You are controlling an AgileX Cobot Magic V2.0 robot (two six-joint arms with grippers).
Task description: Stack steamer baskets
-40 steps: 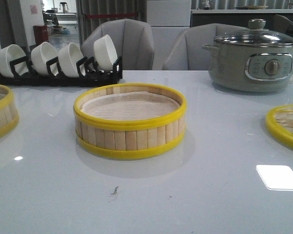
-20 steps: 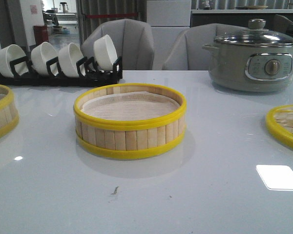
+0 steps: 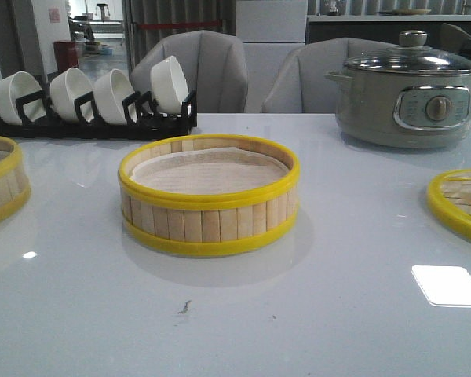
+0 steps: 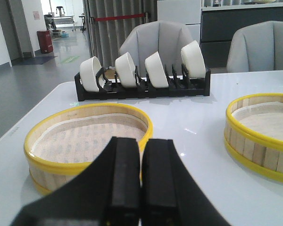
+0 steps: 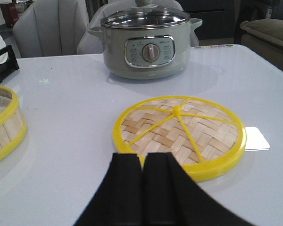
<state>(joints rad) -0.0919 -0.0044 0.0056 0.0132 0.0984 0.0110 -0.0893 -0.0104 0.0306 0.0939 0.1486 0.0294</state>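
One steamer basket (image 3: 209, 196) with pale slat walls, yellow rim bands and a whitish liner sits at the table's middle; it also shows in the left wrist view (image 4: 262, 132) and the right wrist view (image 5: 2, 123). The second steamer basket (image 3: 0, 182) sits at the left edge of the front view and shows at the lower left of the left wrist view (image 4: 87, 141). My left gripper (image 4: 142, 141) is shut and empty, just short of that basket's near rim. My right gripper (image 5: 142, 157) is shut and empty, near the edge of the woven lid (image 5: 179, 134). Neither gripper shows in the front view.
The flat yellow-rimmed woven lid (image 3: 461, 203) lies at the right. A grey-green electric pot (image 3: 408, 90) stands at the back right. A black rack with white bowls (image 3: 90, 98) stands at the back left. Grey chairs stand behind the table.
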